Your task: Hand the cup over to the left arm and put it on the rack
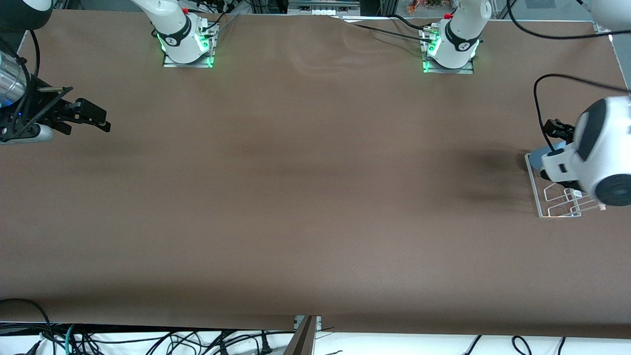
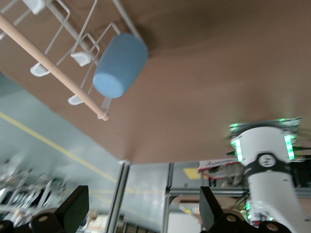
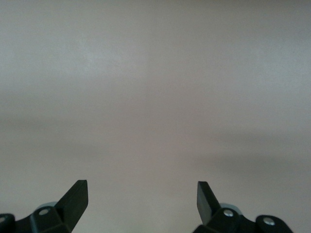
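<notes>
Brown covering spreads over the whole surface (image 1: 305,197), with both arm bases standing along its edge farthest from the front camera. At the left arm's end sits the rack (image 1: 554,207), a white wire frame with a light wooden dowel (image 2: 53,70) across it. On the rack rests the cup (image 2: 120,64), light blue and tipped on its side among the wire loops (from the front only a sliver of blue shows past the wrist). Over the rack hangs the left pincer (image 2: 141,208), its fingers spread wide and holding nothing, apart from the cup. At the right arm's end, the right pincer (image 1: 93,118) waits above the bare surface, likewise released and empty.
</notes>
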Controlling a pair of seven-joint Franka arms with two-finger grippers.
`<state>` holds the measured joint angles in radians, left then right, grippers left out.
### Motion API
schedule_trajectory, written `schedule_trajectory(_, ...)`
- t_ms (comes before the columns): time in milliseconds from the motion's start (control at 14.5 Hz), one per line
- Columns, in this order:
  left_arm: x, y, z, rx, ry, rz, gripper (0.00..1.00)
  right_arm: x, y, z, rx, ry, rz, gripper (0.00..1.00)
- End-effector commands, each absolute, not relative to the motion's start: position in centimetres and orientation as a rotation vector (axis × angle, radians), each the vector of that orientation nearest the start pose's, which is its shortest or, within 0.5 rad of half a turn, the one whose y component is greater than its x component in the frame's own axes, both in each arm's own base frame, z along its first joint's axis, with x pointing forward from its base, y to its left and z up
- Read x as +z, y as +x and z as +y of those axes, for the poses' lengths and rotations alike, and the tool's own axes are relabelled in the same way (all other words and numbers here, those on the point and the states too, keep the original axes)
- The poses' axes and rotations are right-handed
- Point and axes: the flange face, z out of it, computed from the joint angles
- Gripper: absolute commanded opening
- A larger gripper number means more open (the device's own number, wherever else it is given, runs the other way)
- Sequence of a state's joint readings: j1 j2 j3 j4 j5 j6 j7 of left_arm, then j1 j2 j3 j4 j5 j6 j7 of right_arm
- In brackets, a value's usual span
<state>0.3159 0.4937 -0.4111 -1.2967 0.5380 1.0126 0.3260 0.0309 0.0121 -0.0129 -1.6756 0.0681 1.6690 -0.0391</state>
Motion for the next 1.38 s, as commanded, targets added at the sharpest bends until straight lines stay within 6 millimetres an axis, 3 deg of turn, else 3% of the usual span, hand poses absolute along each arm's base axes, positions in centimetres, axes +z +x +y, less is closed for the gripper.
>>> schedule_trajectory(0, 51.1, 61.0, 5.8, 0.957, -2.777, 0.46, 1.0, 57.8, 56.8, 2.0, 0.027, -3.082, -0.1, 0.99)
schedule_trajectory(207, 58.0, 59.8, 4.4, 0.699, -2.851, 0.467, 1.0, 57.5, 56.9, 1.8, 0.034, -3.076, -0.089, 0.99)
schedule_trajectory(276, 58.6, 59.5, 4.0, 0.636, -2.854, 0.489, 1.0, 57.5, 56.9, 1.8, 0.034, -3.076, -0.089, 0.99)
schedule_trajectory(414, 59.2, 59.4, 2.6, 0.443, -2.896, 0.494, 1.0, 57.5, 56.9, 1.7, 0.036, -3.075, -0.086, 0.99)
schedule_trajectory(552, 59.0, 58.5, 2.4, 0.326, -3.029, 0.478, 1.0, 57.5, 56.9, 1.6, 0.036, -3.075, -0.082, 0.99)
schedule_trajectory(621, 58.6, 57.8, 3.1, 0.325, -3.094, 0.403, 1.0, 57.6, 56.9, 1.5, 0.034, -3.075, -0.075, 0.99)
schedule_trajectory(897, 58.4, 56.3, 1.3, 0.127, -3.113, 0.122, 1.0, 57.7, 56.9, 1.4, 0.032, -3.075, -0.07, 0.99)
schedule_trajectory(1034, 57.9, 55.2, 0.7, 0.099, -3.133, 0.011, 1.0, 57.6, 56.8, 1.4, 0.037, -3.075, -0.068, 0.99)
schedule_trajectory(1172, 57.8, 54.8, -0.7, 0.11, -3.121, 0.028, 1.0, 57.6, 56.8, 1.5, 0.041, -3.075, -0.068, 0.99)
schedule_trajectory(1310, 57.9, 54.5, -0.7, 0.08, -3.132, 0.015, 1.0, 57.6, 56.8, 1.5, 0.039, -3.075, -0.068, 0.99)
